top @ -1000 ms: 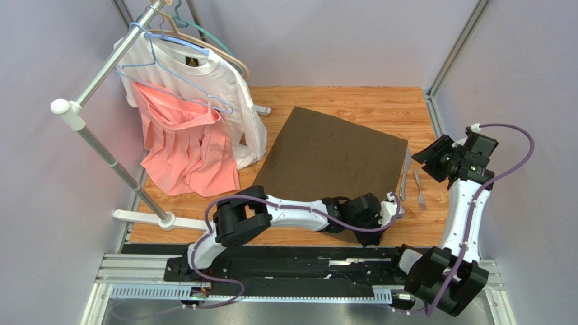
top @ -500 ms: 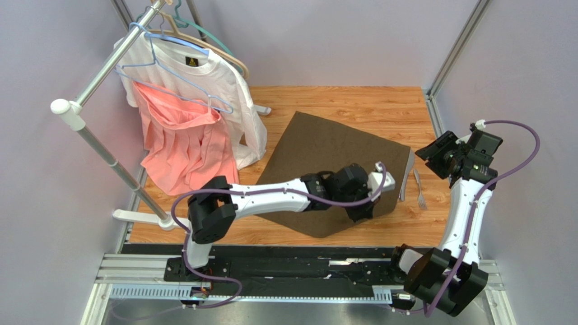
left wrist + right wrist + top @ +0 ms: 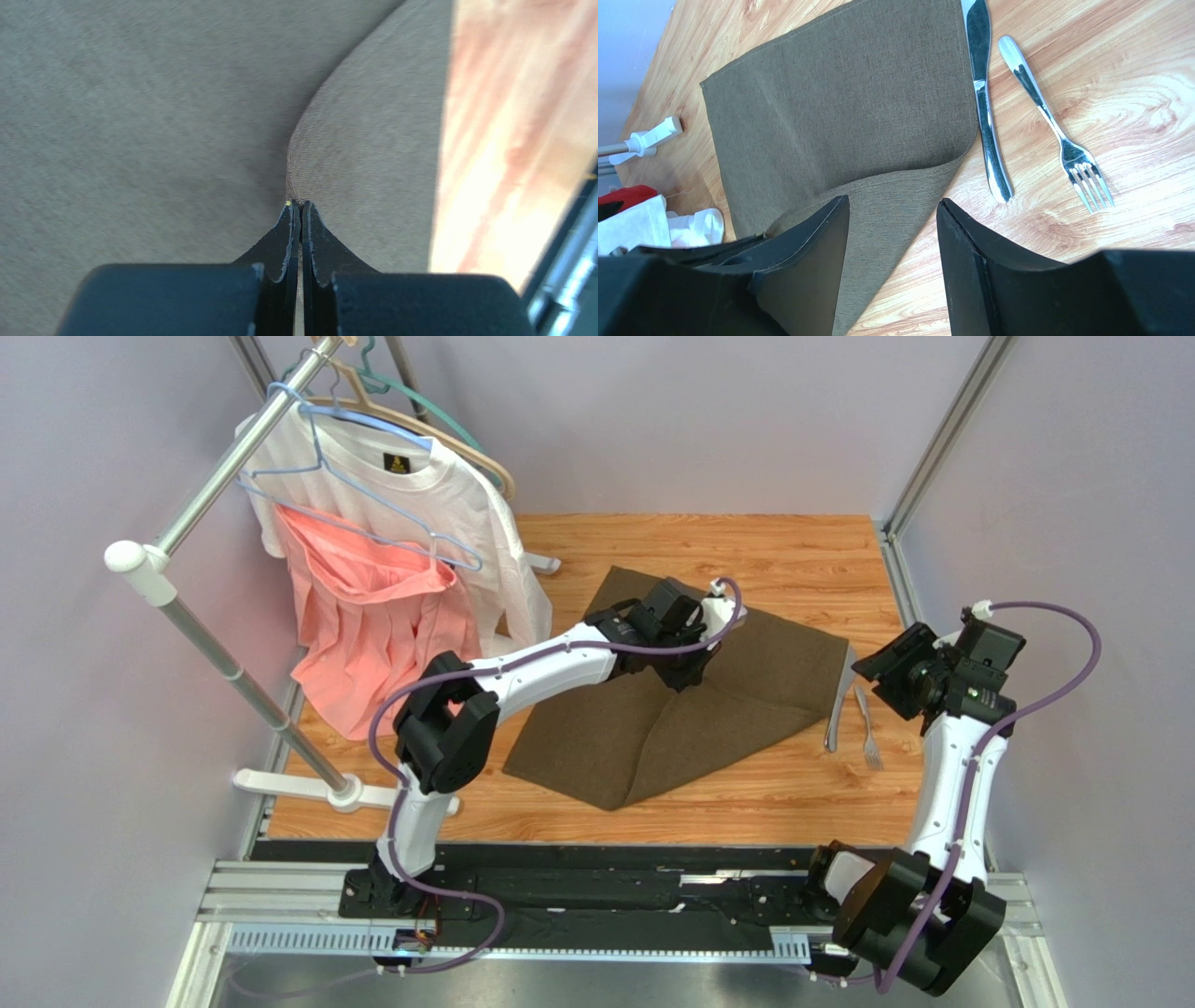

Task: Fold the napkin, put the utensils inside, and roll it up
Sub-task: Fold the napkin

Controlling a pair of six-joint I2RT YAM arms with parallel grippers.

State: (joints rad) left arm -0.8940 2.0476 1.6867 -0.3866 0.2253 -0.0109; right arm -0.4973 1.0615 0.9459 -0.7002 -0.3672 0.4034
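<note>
From above, my left tool point(image 3: 699, 637) reaches over the napkin point(image 3: 744, 693), which lies partly folded on the surface point(image 3: 786, 546). The knife point(image 3: 839, 703) and fork point(image 3: 866, 728) lie just right of it.

Left wrist: the tool is clamped on a napkin fold.

Right wrist: my right tool point(image 3: 892, 203) hangs with fingers apart, above the napkin's edge.

Pale lilac-grey walls point(image 3: 673, 420) close in a wood-grain surface point(image 3: 786, 546) on three sides. At ten o'clock stands a white clothes rack point(image 3: 232, 671) carrying a white T-shirt point(image 3: 470, 525) and a pink garment point(image 3: 372, 644) on hangers. An aluminium post point(image 3: 948, 427) rises at one o'clock; the light is even and soft.
</note>
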